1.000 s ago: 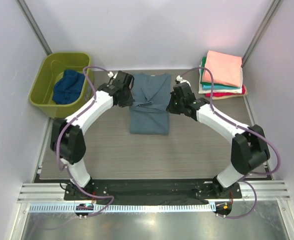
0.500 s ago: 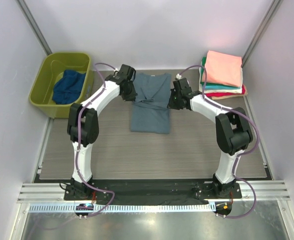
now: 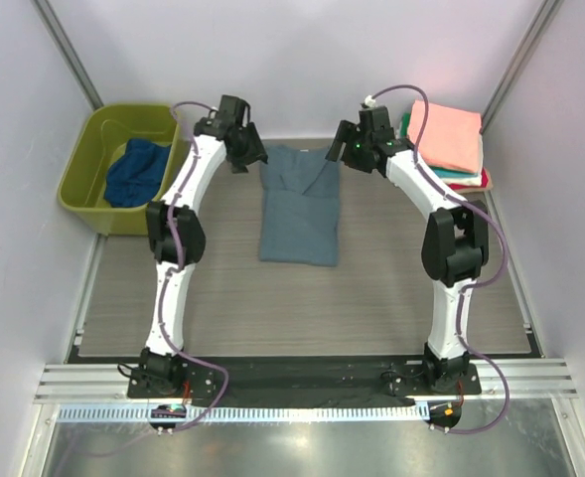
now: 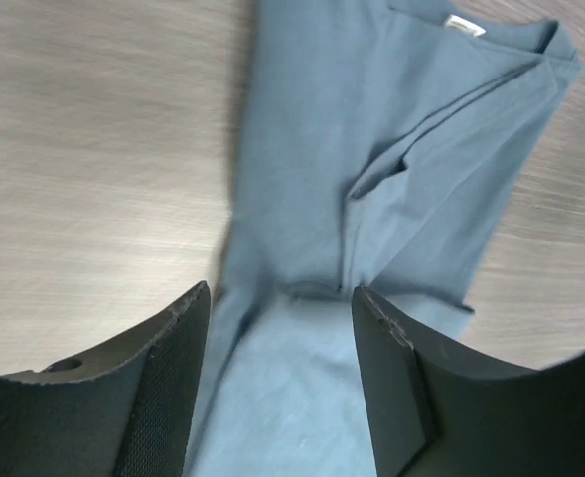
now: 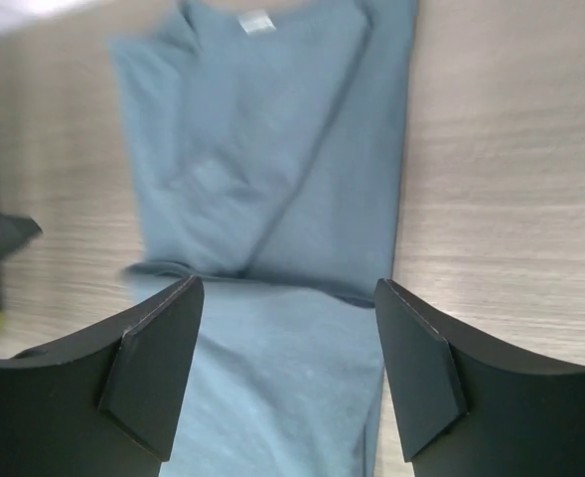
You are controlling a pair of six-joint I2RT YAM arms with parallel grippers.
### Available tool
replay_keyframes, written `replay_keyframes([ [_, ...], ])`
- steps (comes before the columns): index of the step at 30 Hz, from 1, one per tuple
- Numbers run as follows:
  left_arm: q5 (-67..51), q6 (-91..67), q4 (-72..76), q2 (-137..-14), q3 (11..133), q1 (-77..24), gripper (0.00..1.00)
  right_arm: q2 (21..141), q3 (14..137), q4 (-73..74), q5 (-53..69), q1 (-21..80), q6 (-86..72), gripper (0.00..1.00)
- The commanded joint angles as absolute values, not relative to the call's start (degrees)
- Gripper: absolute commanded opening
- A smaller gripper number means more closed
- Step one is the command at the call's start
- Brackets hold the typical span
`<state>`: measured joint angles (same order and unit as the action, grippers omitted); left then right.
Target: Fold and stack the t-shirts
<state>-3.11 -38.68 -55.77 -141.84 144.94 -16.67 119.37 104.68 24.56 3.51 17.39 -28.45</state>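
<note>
Sitting at the upper left of the overhead view, the olive-green tub (image 3: 85,149) holds a crumpled navy t-shirt (image 3: 138,171), most likely parked there until its turn to be folded.

Right of the tub, the left gripper (image 3: 242,149) hangs over the table (image 3: 137,317) just beside the top left corner of the grey-blue t-shirt (image 3: 300,204). Its wrist view shows the jaws standing well apart with nothing between them, and the cloth lying below, untouched.

That shirt lies flat in the upper middle of the frame, collar towards the top edge, with its sleeves folded inward so that it forms a long, narrow rectangle. By my reading it is half done and needs an end-to-end fold.

The right gripper (image 3: 352,149) mirrors the left one at the shirt's top right corner, jaws likewise spread and empty. The pair probably flank the collar end so that each can take a corner.

At the upper right, the stack (image 3: 411,169) of folded shirts waits with a salmon-pink t-shirt (image 3: 446,134) on top, and white, teal and red edges showing beneath.
</note>
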Motion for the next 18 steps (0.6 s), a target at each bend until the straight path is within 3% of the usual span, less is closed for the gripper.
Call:
replay_keyframes([
  [1, -4.05, -38.32, -56.19, -127.34, 137.77, -16.0, 0.61, 112.95, 105.13, 26.46, 5.01, 18.98, -28.04, 0.76],
  [2, -3.69, -38.49, -53.73, -124.39, 126.85, -16.0, 0.61, 110.68, 101.38, 25.5, 5.1, 20.03, -27.69, 0.76],
  [6, -3.86, -39.64, -45.37, -113.22, 108.78, -16.0, 0.6, 106.88, 90.64, 22.59, 7.2, 22.93, -27.95, 0.76],
  [18, -6.77, -40.77, -34.9, -93.45, 74.82, -17.14, 0.58, 89.04, 57.67, 11.7, 13.61, 24.52, -30.49, 0.79],
])
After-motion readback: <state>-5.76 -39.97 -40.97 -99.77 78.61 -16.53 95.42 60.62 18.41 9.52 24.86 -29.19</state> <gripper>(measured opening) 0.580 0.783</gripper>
